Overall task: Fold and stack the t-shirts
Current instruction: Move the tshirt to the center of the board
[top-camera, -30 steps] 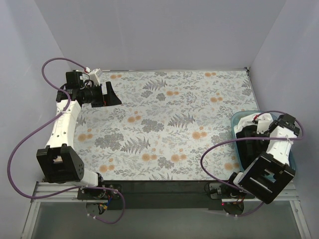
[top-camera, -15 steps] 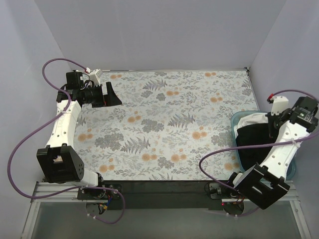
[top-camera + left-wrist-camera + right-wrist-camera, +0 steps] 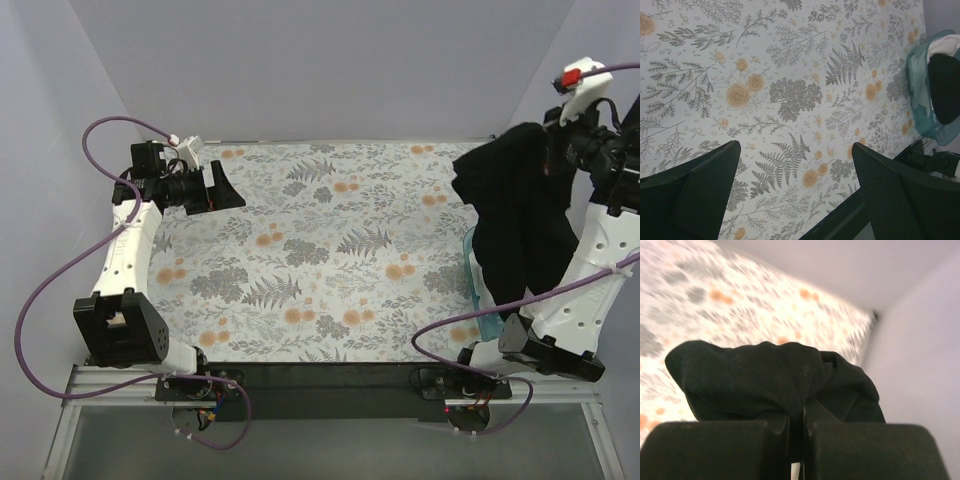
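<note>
A black t-shirt (image 3: 515,220) hangs in the air over the table's right edge. My right gripper (image 3: 552,150), raised high, is shut on its top. In the right wrist view the gripper (image 3: 802,412) pinches a bunched fold of the black t-shirt (image 3: 765,370) between its closed fingers. The shirt's lower end reaches down to the teal tub (image 3: 470,250). In the left wrist view a white t-shirt (image 3: 945,44) lies in the tub (image 3: 917,75) beside the black t-shirt (image 3: 945,87). My left gripper (image 3: 215,190) hovers open at the far left, holding nothing (image 3: 795,147).
The grey-and-orange floral sheet (image 3: 330,250) covers the tabletop. Grey walls close in the back and both sides. A dark rail (image 3: 330,375) runs along the near edge between the arm bases. Purple cables loop from both arms.
My right gripper shut on the black t-shirt in the tub and rose high, pulling the shirt up and out until it hangs. The left arm has not moved.
</note>
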Robot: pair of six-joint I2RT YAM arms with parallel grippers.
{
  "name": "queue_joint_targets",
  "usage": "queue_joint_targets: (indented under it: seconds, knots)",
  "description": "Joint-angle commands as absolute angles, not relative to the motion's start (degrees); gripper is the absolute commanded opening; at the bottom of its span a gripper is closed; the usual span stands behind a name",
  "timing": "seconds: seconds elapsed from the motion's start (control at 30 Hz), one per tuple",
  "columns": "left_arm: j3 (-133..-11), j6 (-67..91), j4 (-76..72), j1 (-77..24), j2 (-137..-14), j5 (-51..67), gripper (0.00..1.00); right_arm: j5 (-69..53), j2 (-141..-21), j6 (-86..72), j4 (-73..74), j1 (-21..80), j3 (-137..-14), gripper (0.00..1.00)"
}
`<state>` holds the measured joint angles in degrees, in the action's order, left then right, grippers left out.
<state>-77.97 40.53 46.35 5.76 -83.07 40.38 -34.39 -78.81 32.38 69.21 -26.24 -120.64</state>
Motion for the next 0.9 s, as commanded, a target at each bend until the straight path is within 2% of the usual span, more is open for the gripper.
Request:
queue_joint_targets:
  seconds: [0.0,0.2,0.3,0.43,0.5,0.53,0.57,0.63,0.73,0.87]
  knots:
    - [-80.68,45.24,45.54,7.29,-83.14,45.42,0.94,-42.97,-80.86,23.04,60.14,-17.07,-129.71,0.01]
    - [-81.91,51.06,42.8,12.12,-82.97,50.45,0.94,-43.77,-80.33,12.59,36.68,-0.11,-127.71,0.01]
    - [-82.18,51.5,41.75,13.62,-81.92,50.27,0.94,-43.95,-79.46,8.45,24.11,8.68,-121.66,0.01]
    - [-82.18,51.94,41.13,15.11,-79.99,51.5,0.94,-39.13,-81.2,6.42,20.13,21.77,-117.34,0.01]
    - [-82.88,49.84,42.44,15.29,-79.81,52.99,0.94,-39.03,-82.26,4.32,19.78,22.06,-112.61,0.28]
    - [-83.23,48.7,43.15,15.29,-79.8,53.35,0.94,-35.37,-82.27,3.18,19.95,21.97,-110.33,0.46]
    - [-83.58,46.34,44.11,15.38,-79.8,53.35,0.94,-33.24,-81.48,2.99,20.56,21.45,-107.78,0.52]
    - [-83.94,42.99,47.01,15.29,-79.46,51.86,0.94,-31.82,-79.2,2.2,20.48,16.91,-97.33,0.61]
    - [-81.58,35.88,48.78,15.03,-77.52,47.56,0.94,-33.3,-78.14,2.81,21.96,8.39,-84.84,0.67]
    - [-77.62,28.84,50.45,13.98,-76.82,43.34,0.94,-33.57,-80.76,10.44,32.74,3.78,-79.46,0.65]
